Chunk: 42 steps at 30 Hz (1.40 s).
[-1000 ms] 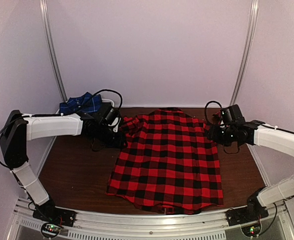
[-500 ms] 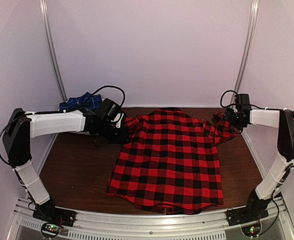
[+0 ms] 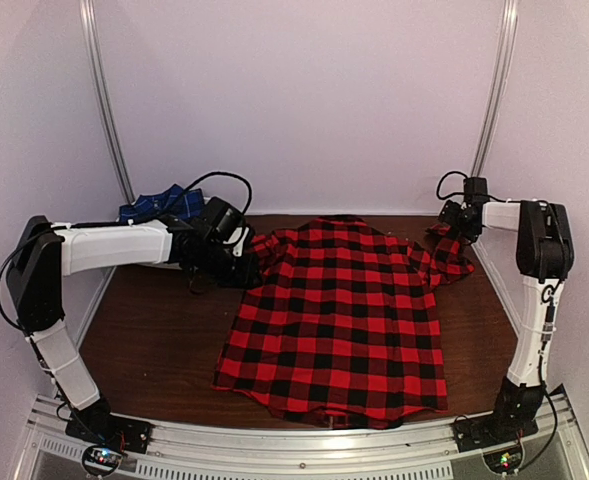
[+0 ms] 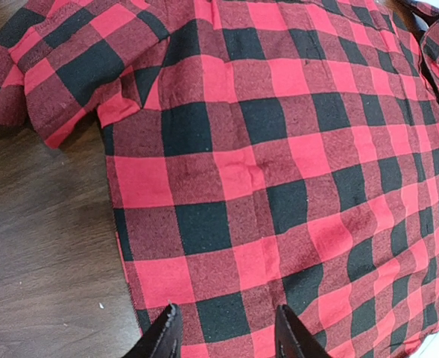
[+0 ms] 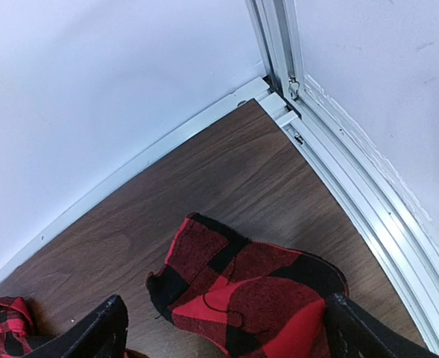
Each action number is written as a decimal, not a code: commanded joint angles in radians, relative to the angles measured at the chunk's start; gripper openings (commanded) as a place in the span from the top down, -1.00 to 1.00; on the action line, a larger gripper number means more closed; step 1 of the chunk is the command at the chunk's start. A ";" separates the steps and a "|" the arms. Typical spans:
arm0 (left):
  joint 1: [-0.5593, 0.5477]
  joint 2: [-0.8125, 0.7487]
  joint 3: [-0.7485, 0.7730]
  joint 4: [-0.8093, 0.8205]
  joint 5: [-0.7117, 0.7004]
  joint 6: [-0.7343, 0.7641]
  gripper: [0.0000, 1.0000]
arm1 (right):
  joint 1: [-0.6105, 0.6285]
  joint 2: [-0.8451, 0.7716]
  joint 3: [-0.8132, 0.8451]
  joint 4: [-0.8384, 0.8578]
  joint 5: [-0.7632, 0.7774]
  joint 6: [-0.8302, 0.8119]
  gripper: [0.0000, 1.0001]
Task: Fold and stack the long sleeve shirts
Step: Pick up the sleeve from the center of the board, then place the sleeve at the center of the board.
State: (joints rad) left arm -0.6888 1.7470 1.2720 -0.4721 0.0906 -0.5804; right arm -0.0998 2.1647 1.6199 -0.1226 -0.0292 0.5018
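The red-and-black checked shirt (image 3: 339,320) lies spread flat on the brown table (image 3: 154,340), collar to the back; no white letters show. Its right sleeve cuff (image 3: 452,255) lies bunched at the back right. My left gripper (image 3: 242,262) is open and empty, low over the shirt's left shoulder; in the left wrist view (image 4: 225,339) both fingertips hover over the plaid cloth (image 4: 264,164). My right gripper (image 3: 452,222) is open at the back right corner; in its wrist view (image 5: 226,335) the cuff (image 5: 241,291) lies on the table between the spread fingers. The navy shirt (image 3: 159,205) lies crumpled at the back left.
White walls enclose the table on three sides, with metal rails (image 3: 494,110) in the back corners. An aluminium frame edge (image 5: 353,179) runs close beside the cuff. A black cable (image 3: 219,185) loops over the left arm near the navy shirt.
My right arm has swung from the shirt's right shoulder out to the back right corner, and the right sleeve now lies pulled out to that side. The left arm has barely moved.
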 commanded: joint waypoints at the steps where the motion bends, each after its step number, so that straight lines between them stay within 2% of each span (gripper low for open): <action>1: 0.006 -0.004 0.041 0.014 -0.003 0.020 0.13 | -0.011 0.058 0.093 -0.085 0.019 -0.031 -0.73; 3: 0.006 -0.006 0.040 0.013 -0.004 0.019 0.14 | -0.012 0.061 0.107 -0.103 0.024 -0.042 -0.56; 4: 0.006 -0.005 0.038 0.014 -0.004 0.018 0.14 | -0.012 0.052 0.103 -0.103 0.023 -0.046 -0.41; 5: 0.006 -0.003 0.039 0.014 -0.003 0.016 0.13 | -0.011 0.039 0.093 -0.097 0.016 -0.051 -0.24; 7: 0.006 0.004 0.046 0.015 0.002 0.014 0.14 | -0.010 0.008 0.068 -0.084 0.000 -0.060 0.24; 10: 0.006 0.016 0.059 0.014 0.007 0.014 0.14 | -0.001 -0.046 0.033 -0.062 -0.043 -0.078 0.74; 12: 0.006 0.022 0.067 0.014 0.007 0.014 0.14 | 0.015 -0.089 0.010 -0.060 -0.058 -0.093 0.92; 15: 0.006 0.026 0.072 0.020 0.010 0.011 0.14 | 0.052 -0.153 -0.042 -0.050 -0.072 -0.117 0.99; 23: 0.006 0.035 0.074 0.030 0.022 0.004 0.14 | 0.218 -0.376 -0.283 0.050 -0.145 -0.125 1.00; 27: 0.006 0.042 0.064 0.047 0.035 -0.002 0.14 | 0.312 -0.547 -0.511 0.189 -0.174 -0.131 0.98; 29: 0.006 0.047 0.059 0.055 0.041 -0.005 0.14 | 0.325 -0.620 -0.619 0.259 -0.202 -0.106 0.90; 31: 0.006 0.053 0.055 0.064 0.047 -0.006 0.14 | 0.327 -0.635 -0.688 0.248 -0.203 -0.107 0.69; 35: 0.006 0.073 0.062 0.077 0.067 -0.010 0.14 | 0.330 -0.642 -0.748 0.169 -0.181 -0.118 0.03; 38: 0.006 0.084 0.072 0.079 0.077 -0.010 0.14 | 0.355 -0.676 -0.753 0.120 -0.140 -0.130 -0.31; 42: 0.006 0.093 0.078 0.079 0.078 -0.010 0.14 | 0.433 -0.695 -0.696 0.029 -0.012 -0.165 -0.39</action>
State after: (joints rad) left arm -0.6888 1.8233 1.3190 -0.4324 0.1497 -0.5854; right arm 0.2657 1.5192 0.8680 -0.0193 -0.1646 0.3721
